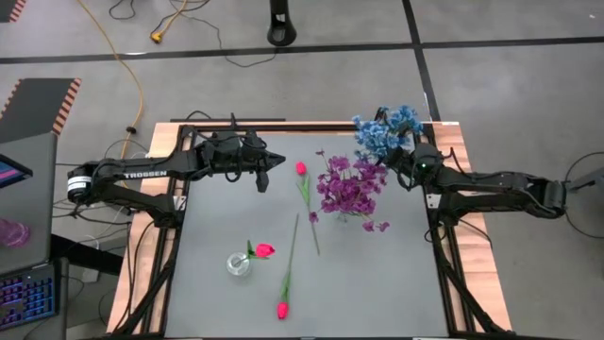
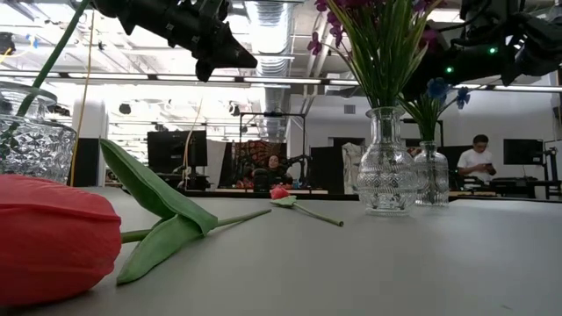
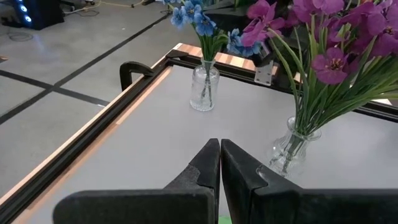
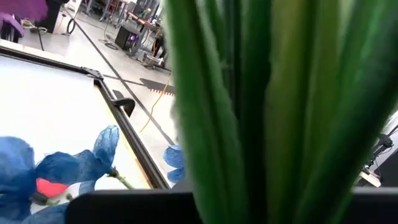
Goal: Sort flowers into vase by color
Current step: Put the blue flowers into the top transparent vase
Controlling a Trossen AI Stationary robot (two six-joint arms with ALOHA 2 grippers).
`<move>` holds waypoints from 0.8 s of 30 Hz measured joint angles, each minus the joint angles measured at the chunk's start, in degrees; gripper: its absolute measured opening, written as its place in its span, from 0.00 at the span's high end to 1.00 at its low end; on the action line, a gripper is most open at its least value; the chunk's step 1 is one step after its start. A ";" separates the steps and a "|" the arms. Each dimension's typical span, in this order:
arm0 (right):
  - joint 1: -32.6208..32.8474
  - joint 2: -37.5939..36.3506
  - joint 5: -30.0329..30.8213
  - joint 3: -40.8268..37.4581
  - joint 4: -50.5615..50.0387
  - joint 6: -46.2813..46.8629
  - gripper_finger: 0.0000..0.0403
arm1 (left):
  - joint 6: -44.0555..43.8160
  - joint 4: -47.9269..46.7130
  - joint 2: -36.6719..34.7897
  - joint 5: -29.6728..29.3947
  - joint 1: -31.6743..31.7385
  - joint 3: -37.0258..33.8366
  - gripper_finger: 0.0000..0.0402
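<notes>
Pressed together and empty, my left gripper (image 1: pixel 276 161) is hovering in the high view near the far-lying pink tulip (image 1: pixel 301 169), so I'm planning to spread the fingers before descending on its stem. Level across the table, another tulip (image 2: pixel 53 237) is lying close by. Through the right wrist, green stems (image 4: pixel 261 106) are filling the right gripper's shut fingers, beside blue flowers (image 4: pixel 37 174).

The overhead camera is looking straight down on the whole table (image 1: pixel 377 283), the low one is peering level across it into the room, and both wrist cameras are sitting close in, all sharing the purple flowers (image 1: pixel 349 186).
</notes>
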 joint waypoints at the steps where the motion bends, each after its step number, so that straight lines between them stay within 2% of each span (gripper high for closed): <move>1: 0.00 0.00 0.00 0.00 0.01 0.00 0.96 | 0.00 0.00 0.00 0.01 -0.01 0.00 1.00; 7: 0.00 0.00 0.24 0.00 -0.08 0.02 0.96 | -0.09 0.02 0.00 0.00 0.00 0.00 1.00; 13: 0.00 0.00 5.44 0.00 -0.14 0.66 0.95 | -0.17 0.02 0.00 0.02 0.00 0.00 1.00; 20: 0.00 0.00 6.25 0.00 -0.81 6.41 0.95 | -0.24 0.02 0.00 0.02 0.00 0.00 1.00; 24: 0.00 0.00 9.21 0.00 -1.63 8.32 0.95 | -0.22 0.02 0.00 0.02 -0.01 0.00 1.00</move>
